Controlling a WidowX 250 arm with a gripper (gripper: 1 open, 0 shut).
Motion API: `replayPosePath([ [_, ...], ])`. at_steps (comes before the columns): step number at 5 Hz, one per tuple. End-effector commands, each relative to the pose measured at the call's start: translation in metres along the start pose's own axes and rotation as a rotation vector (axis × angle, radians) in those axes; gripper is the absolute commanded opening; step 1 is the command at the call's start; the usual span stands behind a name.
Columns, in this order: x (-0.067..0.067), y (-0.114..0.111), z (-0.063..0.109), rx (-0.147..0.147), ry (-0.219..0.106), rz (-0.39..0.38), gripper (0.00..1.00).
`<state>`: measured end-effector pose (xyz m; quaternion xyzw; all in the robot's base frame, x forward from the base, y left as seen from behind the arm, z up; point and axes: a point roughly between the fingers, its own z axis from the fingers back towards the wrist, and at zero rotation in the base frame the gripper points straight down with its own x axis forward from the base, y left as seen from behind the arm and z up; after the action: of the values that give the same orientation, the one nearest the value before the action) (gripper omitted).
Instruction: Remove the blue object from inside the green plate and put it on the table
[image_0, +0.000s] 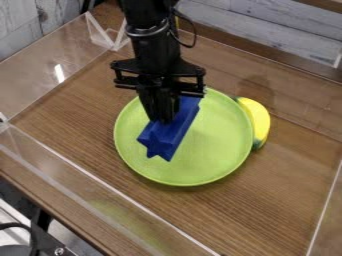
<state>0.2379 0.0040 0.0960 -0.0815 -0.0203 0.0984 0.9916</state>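
The blue object (167, 136) is a royal-blue block that hangs tilted, its upper end clamped between the black fingers of my gripper (163, 112). The gripper points straight down and is shut on that end. The block's lower end sits just above or at the surface of the green plate (214, 150); I cannot tell whether it touches. The round lime-green plate rests on the brown wood-grain table (80, 120), and the block is still over its left half.
A yellow oval object (255, 122) leans against the plate's right rim. Clear acrylic walls (54, 195) border the tabletop at the front, left and back. Bare wood shows to the left and in front of the plate.
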Motion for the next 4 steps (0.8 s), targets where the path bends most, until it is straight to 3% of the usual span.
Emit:
replayPosePath([
  [1,0.01,-0.009,0.02,-0.004,-0.077,-0.034,0.0],
  [4,0.002,-0.032,0.028,-0.01,-0.077,-0.101,0.0],
])
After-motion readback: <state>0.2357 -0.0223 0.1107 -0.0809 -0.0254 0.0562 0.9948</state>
